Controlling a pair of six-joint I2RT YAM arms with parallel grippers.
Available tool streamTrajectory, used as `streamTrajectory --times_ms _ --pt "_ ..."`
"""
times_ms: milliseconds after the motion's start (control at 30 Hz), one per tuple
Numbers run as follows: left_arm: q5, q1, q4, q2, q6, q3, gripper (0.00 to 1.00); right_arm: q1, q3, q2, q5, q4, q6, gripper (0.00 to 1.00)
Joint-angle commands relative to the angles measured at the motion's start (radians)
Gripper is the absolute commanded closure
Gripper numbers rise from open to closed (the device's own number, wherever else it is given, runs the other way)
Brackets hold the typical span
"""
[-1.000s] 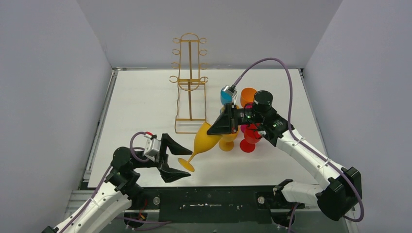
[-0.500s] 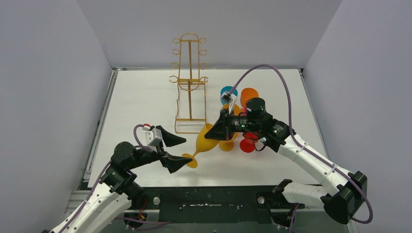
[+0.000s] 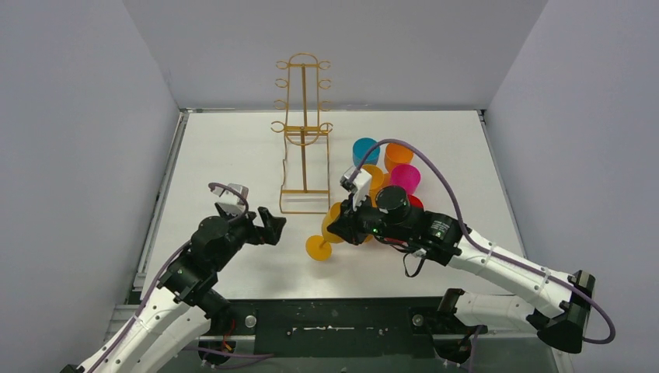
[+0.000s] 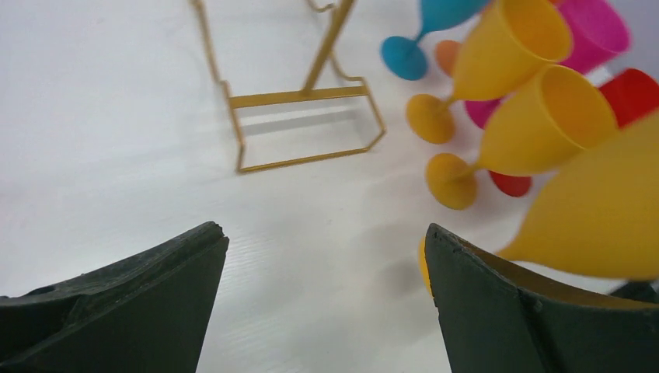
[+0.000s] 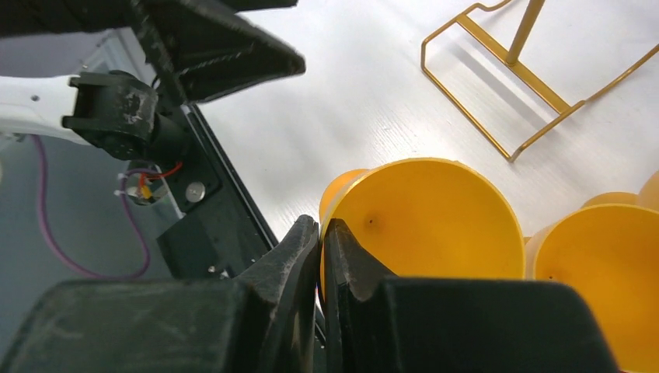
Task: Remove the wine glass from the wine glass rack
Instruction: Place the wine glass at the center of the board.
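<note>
The gold wire wine glass rack stands at the back of the table with nothing hanging on it; its base also shows in the wrist views. A yellow wine glass stands nearly upright in front of the rack base, its foot low over the table. My right gripper is shut on the rim of this glass, one finger inside the bowl and one outside. My left gripper is open wide just left of the glass and touches nothing. The glass's foot peeks out behind its right finger.
Several other glasses stand grouped right of the rack: two yellow, a blue one, an orange one, a pink one and a red one. White walls close the table on three sides.
My left gripper has opened wider and drawn back left, away from the glass's foot. The right arm has swung the yellow glass from tilted to nearly upright and lowered it.
</note>
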Motion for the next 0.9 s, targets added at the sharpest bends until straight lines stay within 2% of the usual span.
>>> streamTrajectory --times_ms 0,133,233,533,867 --pt "-0.303 0.02 -0.219 0.074 -0.096 0.11 0.03 0.094 0.013 0.012 0.234 0.011 -0.096 1.0" --pt "-0.277 0.052 -0.276 0.139 -0.109 0.141 0.02 0.175 0.033 0.066 0.386 -0.013 -0.14 1.0" --pt "-0.261 0.095 -0.28 0.157 -0.118 0.145 0.03 0.208 0.053 0.118 0.446 -0.041 -0.148 1.0" --pt "-0.121 0.279 -0.291 0.202 -0.119 0.16 0.03 0.218 0.08 0.24 0.471 -0.017 -0.104 1.0" --pt "-0.062 0.293 -0.295 0.162 -0.097 0.15 0.03 0.217 0.088 0.302 0.54 0.005 -0.093 1.0"
